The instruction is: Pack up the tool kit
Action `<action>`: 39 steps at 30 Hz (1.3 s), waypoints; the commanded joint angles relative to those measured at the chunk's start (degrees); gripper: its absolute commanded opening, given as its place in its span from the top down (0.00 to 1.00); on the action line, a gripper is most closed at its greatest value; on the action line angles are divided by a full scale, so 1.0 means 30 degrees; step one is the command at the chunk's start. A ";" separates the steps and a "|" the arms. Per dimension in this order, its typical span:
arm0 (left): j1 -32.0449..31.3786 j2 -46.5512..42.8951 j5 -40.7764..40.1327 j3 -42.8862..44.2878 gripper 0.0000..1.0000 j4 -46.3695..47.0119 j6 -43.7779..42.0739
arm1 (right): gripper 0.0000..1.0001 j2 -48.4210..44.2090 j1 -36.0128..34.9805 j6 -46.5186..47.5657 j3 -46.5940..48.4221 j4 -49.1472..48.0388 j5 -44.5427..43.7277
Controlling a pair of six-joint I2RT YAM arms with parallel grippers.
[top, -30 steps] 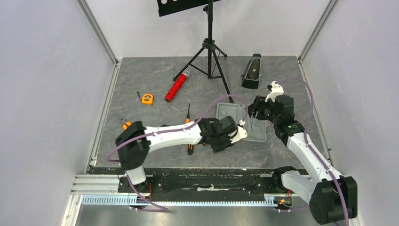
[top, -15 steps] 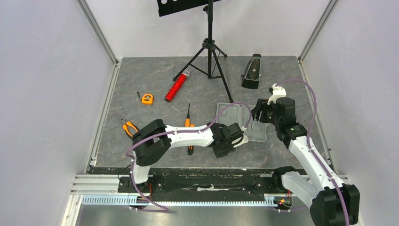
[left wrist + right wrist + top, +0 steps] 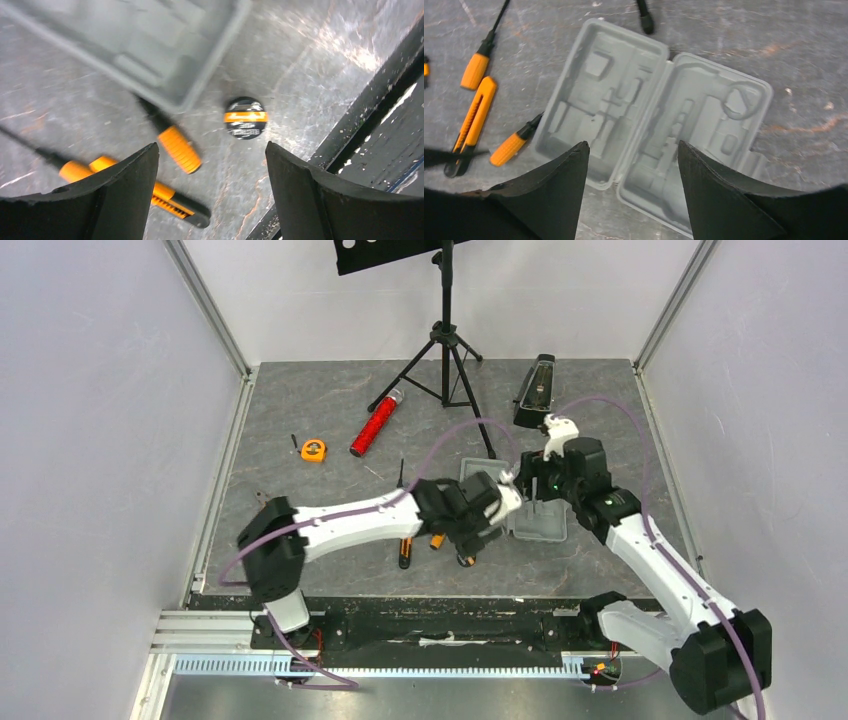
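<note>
Grey plastic case is lying open flat on the table, recesses up, and is being hovered over by the R claw, its jaws being held apart w/ nothing betw. them. The L claw is likewise being held open & empty at the case's left edge, above a screwdriver, a knife & a round blk/orange piece. The tape measure is lying well apart, far left.

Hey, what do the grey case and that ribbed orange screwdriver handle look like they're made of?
The grey case looks like moulded plastic with a matte finish: one even colour, rounded corners and recesses formed into it. The screwdriver handle is probably orange plastic or rubber, with fine ribs for grip. The pictures do not settle which.
</note>
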State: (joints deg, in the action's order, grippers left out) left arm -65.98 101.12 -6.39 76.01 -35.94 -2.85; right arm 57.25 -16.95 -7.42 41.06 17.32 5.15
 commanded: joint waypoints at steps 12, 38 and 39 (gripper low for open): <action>1.1402 -1.0397 -0.1437 -0.3119 0.06 0.0058 0.3822 | 0.30 0.5078 -0.8164 0.0310 0.4507 0.6076 -0.1569; 1.4178 -1.4276 -0.7273 -0.7816 0.00 0.3954 0.3588 | 0.29 1.3213 -1.3056 0.1328 0.7676 0.8020 -0.2292; 1.4197 -1.4255 -0.7299 -0.7816 0.00 0.3939 0.3588 | 0.30 1.3336 -1.3043 0.1356 0.7686 0.8018 -0.2330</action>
State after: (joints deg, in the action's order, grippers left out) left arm -23.59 58.83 -26.63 52.53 -26.74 7.86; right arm 96.09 -55.92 -4.51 61.93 40.69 -0.51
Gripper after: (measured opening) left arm 0.994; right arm 0.706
